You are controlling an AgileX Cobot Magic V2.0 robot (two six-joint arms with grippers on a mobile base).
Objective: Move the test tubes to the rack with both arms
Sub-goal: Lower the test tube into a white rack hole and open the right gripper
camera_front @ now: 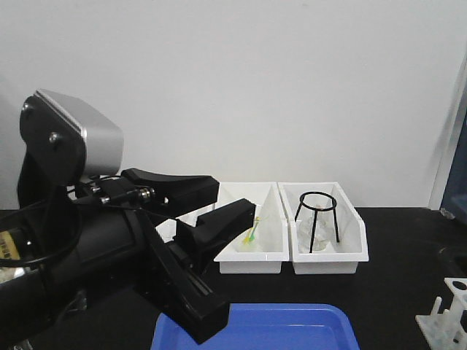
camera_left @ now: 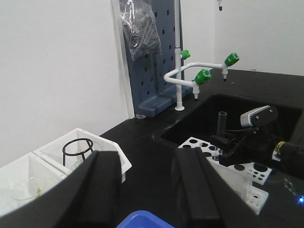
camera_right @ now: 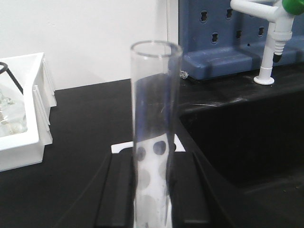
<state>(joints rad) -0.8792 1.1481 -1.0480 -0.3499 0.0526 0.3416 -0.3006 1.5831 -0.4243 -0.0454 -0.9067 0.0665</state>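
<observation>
My right gripper is shut on a clear test tube and holds it upright; the white rack lies directly beneath and shows through the glass. In the left wrist view the same gripper holds the tube over the rack, whose round holes show. Whether the tube's bottom sits in a hole is hidden. My left gripper is open and empty, raised above the blue tray. In the front view it fills the left side, and the rack stands at the far right.
White open-front bins stand at the back; one holds a black wire tripod over a glass beaker. A blue tray lies at the front. A sink and a tap with green nozzles lie beyond the rack.
</observation>
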